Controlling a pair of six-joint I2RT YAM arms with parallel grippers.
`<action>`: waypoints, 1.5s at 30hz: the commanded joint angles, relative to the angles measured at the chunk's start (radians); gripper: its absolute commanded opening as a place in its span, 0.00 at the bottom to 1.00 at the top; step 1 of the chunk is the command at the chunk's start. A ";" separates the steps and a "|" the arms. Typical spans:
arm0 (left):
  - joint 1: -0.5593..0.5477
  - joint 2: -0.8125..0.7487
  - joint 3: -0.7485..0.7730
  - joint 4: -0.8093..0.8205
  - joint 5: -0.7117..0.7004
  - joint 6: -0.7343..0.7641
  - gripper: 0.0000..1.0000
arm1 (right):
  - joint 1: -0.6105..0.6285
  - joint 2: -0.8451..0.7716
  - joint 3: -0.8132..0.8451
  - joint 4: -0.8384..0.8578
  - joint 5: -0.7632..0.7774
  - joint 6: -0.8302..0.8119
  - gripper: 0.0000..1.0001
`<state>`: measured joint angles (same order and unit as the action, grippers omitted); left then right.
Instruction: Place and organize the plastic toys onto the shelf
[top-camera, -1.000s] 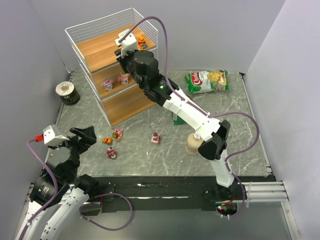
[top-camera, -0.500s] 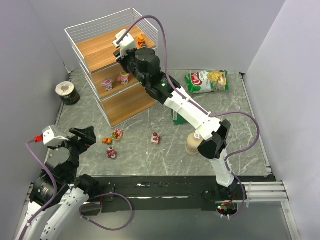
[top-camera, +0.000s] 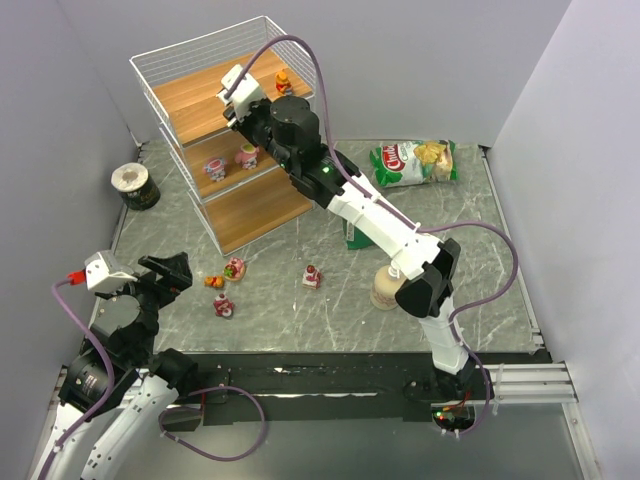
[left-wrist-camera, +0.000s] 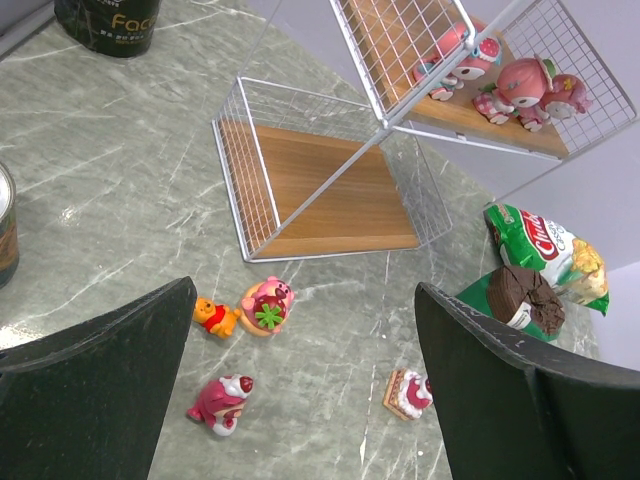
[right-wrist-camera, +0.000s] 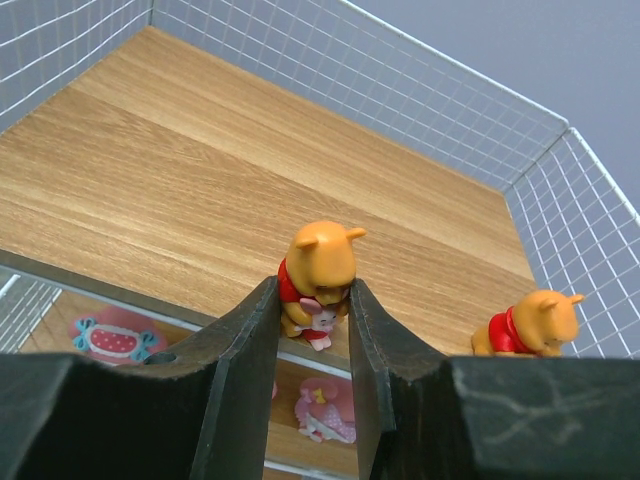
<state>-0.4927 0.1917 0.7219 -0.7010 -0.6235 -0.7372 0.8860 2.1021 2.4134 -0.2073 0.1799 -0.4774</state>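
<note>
On the table (top-camera: 300, 320), the shelf (top-camera: 200, 95) stands at the far left. My right gripper (right-wrist-camera: 312, 300) has slid a little further left along its top board in the last second, so I judge the drop spot nearly chosen. It pinches a yellow bear (right-wrist-camera: 322, 255) over the board's near edge, well apart from the second bear (right-wrist-camera: 530, 325) already standing there. My left gripper (left-wrist-camera: 302, 290) hangs wide open, empty, above four loose toys (left-wrist-camera: 268, 305) not yet shelved.

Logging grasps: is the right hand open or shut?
Shut on the bear figurine: right hand fingers press both its sides, at the top tier of the shelf.
</note>
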 joint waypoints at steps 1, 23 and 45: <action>-0.001 0.002 -0.001 0.017 -0.005 0.009 0.96 | -0.010 0.027 -0.011 0.006 0.004 -0.044 0.31; -0.001 0.002 -0.001 0.017 -0.005 0.009 0.96 | -0.018 0.009 -0.027 0.042 0.032 0.008 0.50; -0.001 0.002 -0.001 0.014 -0.005 0.007 0.96 | -0.018 -0.289 -0.387 0.265 -0.008 0.148 0.70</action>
<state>-0.4927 0.1917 0.7219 -0.7010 -0.6250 -0.7372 0.8761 1.9194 2.0987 -0.0483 0.1818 -0.3794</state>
